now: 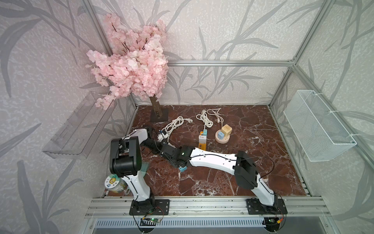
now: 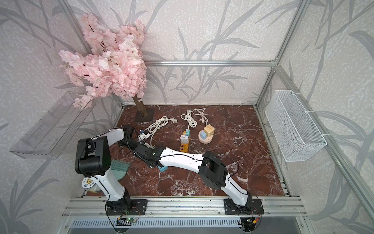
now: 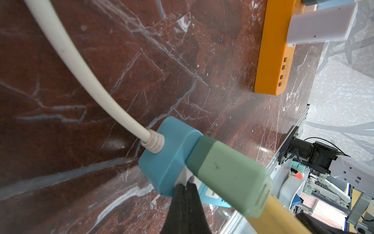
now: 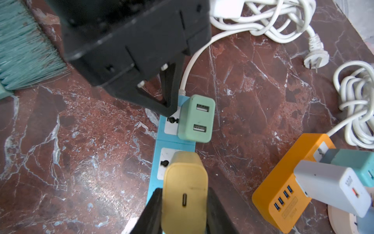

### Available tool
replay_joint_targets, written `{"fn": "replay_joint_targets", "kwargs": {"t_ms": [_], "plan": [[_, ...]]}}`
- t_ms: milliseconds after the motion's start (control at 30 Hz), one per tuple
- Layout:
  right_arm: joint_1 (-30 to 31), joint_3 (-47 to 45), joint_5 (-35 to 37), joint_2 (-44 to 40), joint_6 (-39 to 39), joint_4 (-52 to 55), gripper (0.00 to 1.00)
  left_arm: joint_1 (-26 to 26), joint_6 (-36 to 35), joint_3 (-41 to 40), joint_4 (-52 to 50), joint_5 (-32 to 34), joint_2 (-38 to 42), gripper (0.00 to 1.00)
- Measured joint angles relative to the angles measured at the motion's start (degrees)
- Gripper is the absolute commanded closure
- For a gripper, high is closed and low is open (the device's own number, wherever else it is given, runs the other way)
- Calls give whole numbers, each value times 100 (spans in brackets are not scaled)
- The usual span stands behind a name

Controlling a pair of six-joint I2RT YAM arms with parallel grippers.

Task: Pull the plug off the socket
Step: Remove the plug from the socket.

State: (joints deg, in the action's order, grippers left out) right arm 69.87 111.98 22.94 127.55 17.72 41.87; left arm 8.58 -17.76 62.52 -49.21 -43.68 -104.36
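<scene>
we see right claw (image 4: 184, 202) clamped tight on yellow plug (image 4: 185, 176) atop blue strip (image 4: 175, 144); left claw (image 3: 185, 188) closed, empty, tips at strip beside green plug (image 4: 196, 118).

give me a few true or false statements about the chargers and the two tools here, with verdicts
1. The right tool is clamped on the yellow charger. True.
2. The green charger lies loose on the table. False: it is plugged into the blue strip.
3. The left tool stands wide open. False: it is shut, tips against the blue strip.
4. A white charger is plugged into the orange strip. True.
</scene>
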Motion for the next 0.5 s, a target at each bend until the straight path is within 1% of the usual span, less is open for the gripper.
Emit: {"fn": "replay_joint_targets", "kwargs": {"t_ms": [100, 200, 333, 400, 500], "plan": [[-9, -168, -162, -153, 44, 2, 100, 0, 0, 0, 0, 0, 0, 100], [-68, -616, -437, -560, 170, -61, 100, 0, 0, 0, 0, -2, 0, 100], [-284, -1615, -951, -1589, 466, -251, 100, 0, 0, 0, 0, -2, 0, 100], [-531, -2135, -1161, -2214, 612, -378, 100, 0, 0, 0, 0, -2, 0, 100], [-1071, -2909, -1443, -3259, 824, -603, 100, 0, 0, 0, 0, -2, 0, 100]]}}
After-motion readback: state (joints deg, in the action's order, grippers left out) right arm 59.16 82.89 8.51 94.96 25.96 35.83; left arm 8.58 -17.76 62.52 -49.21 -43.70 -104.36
